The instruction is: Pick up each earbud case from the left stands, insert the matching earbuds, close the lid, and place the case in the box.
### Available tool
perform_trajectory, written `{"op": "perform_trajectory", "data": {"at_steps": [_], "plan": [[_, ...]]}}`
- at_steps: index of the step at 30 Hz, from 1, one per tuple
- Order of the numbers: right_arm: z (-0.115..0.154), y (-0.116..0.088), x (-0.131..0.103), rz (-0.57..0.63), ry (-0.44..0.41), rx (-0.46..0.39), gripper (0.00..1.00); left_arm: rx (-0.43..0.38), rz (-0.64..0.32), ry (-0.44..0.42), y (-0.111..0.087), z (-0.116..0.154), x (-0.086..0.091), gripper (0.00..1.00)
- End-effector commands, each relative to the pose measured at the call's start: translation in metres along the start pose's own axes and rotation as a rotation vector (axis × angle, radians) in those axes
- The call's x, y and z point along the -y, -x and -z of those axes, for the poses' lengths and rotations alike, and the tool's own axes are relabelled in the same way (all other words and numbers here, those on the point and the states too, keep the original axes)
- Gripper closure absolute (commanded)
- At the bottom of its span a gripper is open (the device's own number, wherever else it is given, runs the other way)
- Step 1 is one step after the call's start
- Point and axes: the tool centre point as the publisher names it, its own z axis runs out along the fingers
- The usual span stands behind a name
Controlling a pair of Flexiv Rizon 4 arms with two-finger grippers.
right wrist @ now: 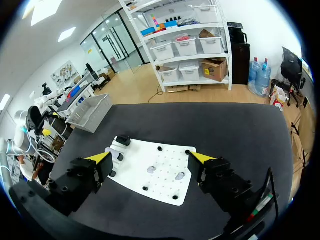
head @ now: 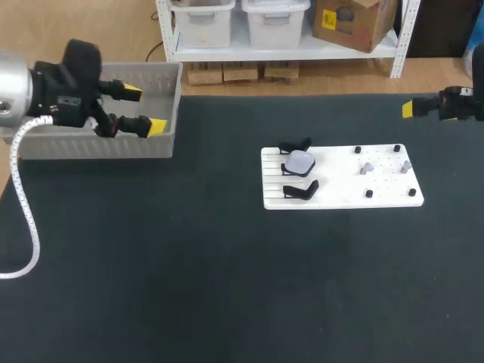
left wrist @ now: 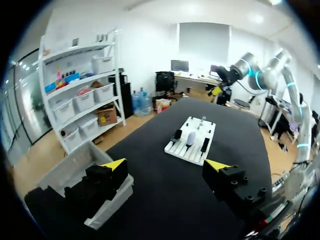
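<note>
Earbud case (head: 299, 162): on white board (head: 340, 193), lid seemingly shut | left gripper (head: 145, 110): wide, empty, well apart | right gripper (right wrist: 150, 159): wide, empty, well apart

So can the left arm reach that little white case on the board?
Probably yes. The left end effector hangs open at the box, and nothing stands on the table between it and the case. The case sits uncovered on the board, though black stands flank it closely.
</note>
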Motion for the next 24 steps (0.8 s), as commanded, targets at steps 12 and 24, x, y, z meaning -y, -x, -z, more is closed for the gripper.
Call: {"op": "perform_trajectory", "data": {"at_steps": [12, 24], "plan": [[0.000, 0.000, 0.001, 0.001, 0.003, 0.000, 0.00, 0.045, -0.166, -0.349, 0.006, -0.055, 0.004, 0.00], [0.000, 0.000, 0.001, 0.001, 0.003, 0.000, 0.00, 0.045, -0.166, -0.349, 0.006, -0.055, 0.004, 0.00]]}}
